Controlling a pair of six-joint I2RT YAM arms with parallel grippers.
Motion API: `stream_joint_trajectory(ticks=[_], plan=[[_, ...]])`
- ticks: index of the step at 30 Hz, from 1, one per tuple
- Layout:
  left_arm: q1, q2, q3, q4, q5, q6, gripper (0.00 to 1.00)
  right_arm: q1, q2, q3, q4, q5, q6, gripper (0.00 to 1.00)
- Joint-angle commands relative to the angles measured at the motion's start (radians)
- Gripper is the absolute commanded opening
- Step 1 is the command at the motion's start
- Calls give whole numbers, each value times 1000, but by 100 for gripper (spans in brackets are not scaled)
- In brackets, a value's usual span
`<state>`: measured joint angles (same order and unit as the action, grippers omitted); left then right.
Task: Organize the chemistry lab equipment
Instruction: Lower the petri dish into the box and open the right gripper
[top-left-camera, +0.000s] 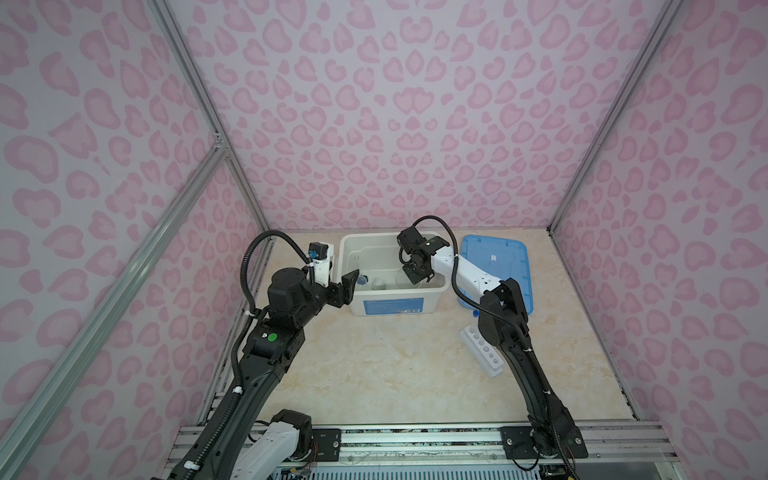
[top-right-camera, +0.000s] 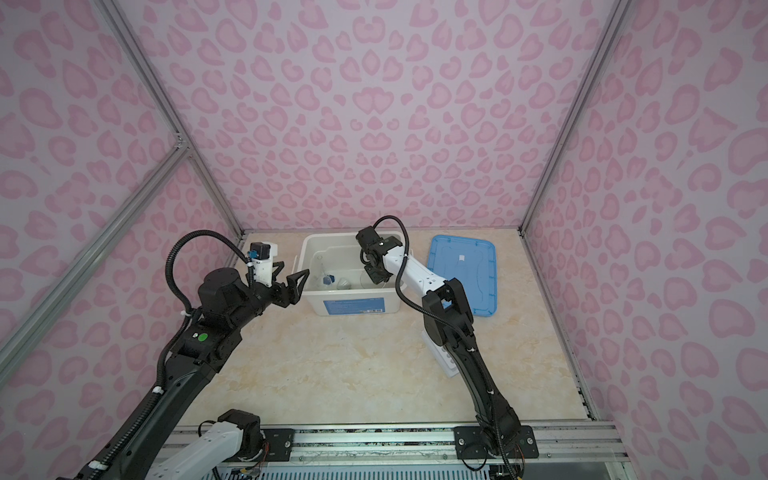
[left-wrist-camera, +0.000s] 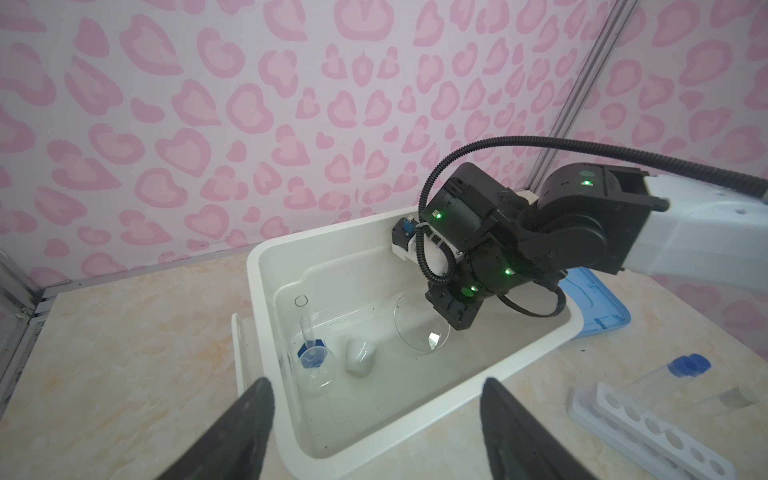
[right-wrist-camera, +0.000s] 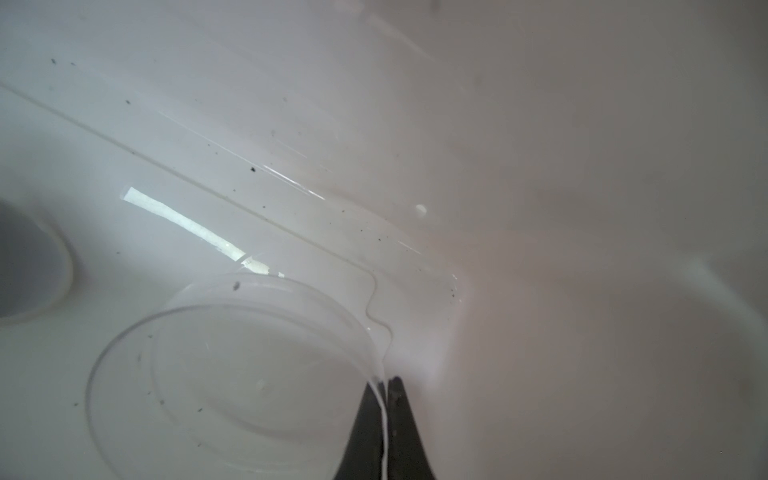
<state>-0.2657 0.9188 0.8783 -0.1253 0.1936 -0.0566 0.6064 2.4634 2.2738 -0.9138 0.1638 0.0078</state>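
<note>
Inside the white bin (top-left-camera: 390, 291), my right gripper (right-wrist-camera: 384, 380) is shut on the thin rim of the clear round dish (right-wrist-camera: 232, 374), which it holds tilted just above the bin floor (left-wrist-camera: 419, 328). At the bin's left end, the blue-based cylinder (left-wrist-camera: 308, 338) leans against the wall. A small clear cup (left-wrist-camera: 319, 370) sits beside it, and a whitish cup (left-wrist-camera: 360, 356) lies on its side. My left gripper (top-right-camera: 294, 271) hangs open and empty by the bin's left wall. The white six-hole rack (top-left-camera: 482, 351) lies on the table under my right arm, with capped test tubes (left-wrist-camera: 685, 365) next to it.
The bin's blue lid (top-left-camera: 498, 266) lies flat on the table to the right of the bin. Pink patterned walls with metal frame posts close in the table on three sides. A metal rail (top-left-camera: 415, 440) carrying both arm bases runs along the front edge.
</note>
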Motion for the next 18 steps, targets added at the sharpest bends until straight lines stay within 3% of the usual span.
stream_joint_trajectory(ticks=[1,8,18], plan=[[1,-1,1,18,-5,4,80,1,12,0,1,5,3,8],[1,-4,2,19,-5,6,80,4,-3,33,-19,-4,-2,18],[1,-13,12,18,-6,11,81,4,-79,102,-59,-34,-5,21]])
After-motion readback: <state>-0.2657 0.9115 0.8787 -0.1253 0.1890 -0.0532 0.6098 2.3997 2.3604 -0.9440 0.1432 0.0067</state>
